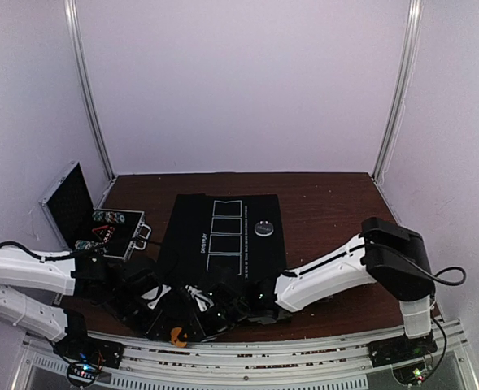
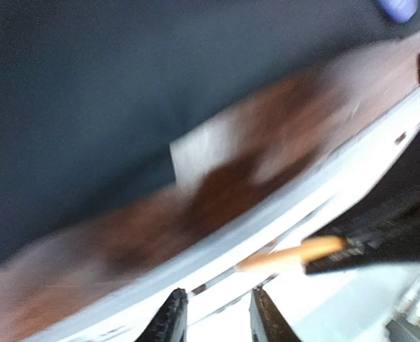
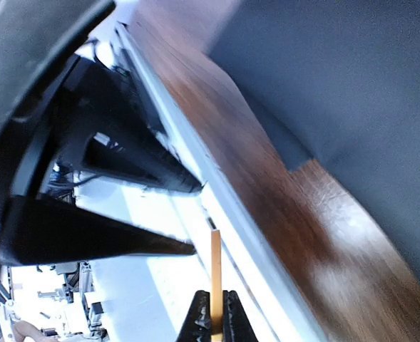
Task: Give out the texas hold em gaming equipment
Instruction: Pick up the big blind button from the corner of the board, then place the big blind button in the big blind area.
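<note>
My right gripper [image 3: 214,295] is shut on an orange poker chip [image 3: 215,260], seen edge-on and standing up from the jaws. In the top view this chip [image 1: 177,334] hangs over the white rail at the table's near edge, where both arms meet. The left wrist view is blurred. It shows the chip [image 2: 288,258] sticking out of the right gripper's black fingers [image 2: 370,246]. My left gripper [image 2: 215,298] is open beside it, with nothing between its fingertips. On the black mat [image 1: 223,236] lies a round silver disc [image 1: 263,228]. More chips sit in the open case [image 1: 113,223].
The open metal case stands at the far left of the brown table [image 1: 328,211], its lid [image 1: 67,199] raised. The mat has white printed card boxes [image 1: 225,236]. A white slotted rail [image 1: 263,349] runs along the near edge. A purple-blue object [image 2: 397,8] shows on the mat.
</note>
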